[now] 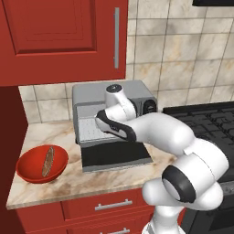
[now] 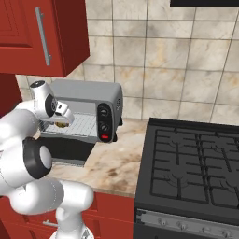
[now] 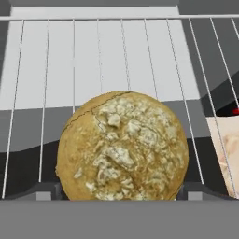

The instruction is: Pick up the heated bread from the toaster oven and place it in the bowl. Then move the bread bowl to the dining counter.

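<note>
- Reaching into the open toaster oven [image 1: 114, 98], the hand [image 2: 62, 122] sits at the left of the right base view with the heated bread [image 3: 122, 147] between its two fingers; the finger tips [image 3: 43, 191] flank the roll at the bottom of the hand view, so I judge the hand to be clenched on it, or nearly so.
- The roll rests on, or is barely off, the wire rack [image 3: 98, 60], at the rack's front edge; I cannot tell which.
- Step in hand: the pick-up of the bread, the first part of the task. Nothing has gone to the bowl yet.
- Next move, as I judge it: lift the roll clear of the rack wires, draw it back over the dropped oven door [image 1: 116, 157], then swing towards the lower left of the left base view, where the bowl [image 1: 32, 173] stands.
- The red bowl already holds a long brown stick of bread [image 1: 48, 161], so the roll must settle beside it.
- Surface: a marbled beige worktop [image 1: 68, 180] over red drawers [image 1: 105, 205] carries oven and bowl, well apart.
- Room: red wall cabinet [image 1: 59, 36] above, beige tiled wall [image 2: 177, 60] behind, black hob [image 2: 191, 163] at the right.
</note>
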You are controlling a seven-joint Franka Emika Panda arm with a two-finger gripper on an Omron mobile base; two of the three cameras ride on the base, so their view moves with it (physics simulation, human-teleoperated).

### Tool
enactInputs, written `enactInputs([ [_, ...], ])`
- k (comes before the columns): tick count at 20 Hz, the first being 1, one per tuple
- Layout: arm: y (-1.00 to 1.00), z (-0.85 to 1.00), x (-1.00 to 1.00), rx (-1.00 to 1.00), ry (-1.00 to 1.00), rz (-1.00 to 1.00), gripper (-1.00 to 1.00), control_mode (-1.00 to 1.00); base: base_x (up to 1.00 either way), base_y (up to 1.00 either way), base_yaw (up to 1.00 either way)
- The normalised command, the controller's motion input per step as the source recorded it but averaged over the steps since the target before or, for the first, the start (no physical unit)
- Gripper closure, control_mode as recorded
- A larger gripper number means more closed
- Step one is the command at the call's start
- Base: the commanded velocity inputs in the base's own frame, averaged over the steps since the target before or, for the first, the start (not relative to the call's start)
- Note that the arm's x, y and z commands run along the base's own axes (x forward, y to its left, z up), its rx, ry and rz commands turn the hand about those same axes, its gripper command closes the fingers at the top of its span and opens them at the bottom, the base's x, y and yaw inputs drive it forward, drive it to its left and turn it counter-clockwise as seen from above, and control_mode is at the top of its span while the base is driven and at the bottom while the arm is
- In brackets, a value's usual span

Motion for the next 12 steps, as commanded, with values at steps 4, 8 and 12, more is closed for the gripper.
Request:
enactInputs([
  [4,0.00,0.00,-0.01,0.00,0.00,0.00,1.00,-1.00,0.00,0.00,0.00],
  [8,0.00,0.09,-0.76,0.04,0.01,0.06,1.00,-1.00,0.00,0.00,0.00],
  [12,0.01,0.44,-1.00,0.03,0.00,0.18,1.00,-1.00,0.00,0.00,0.00],
])
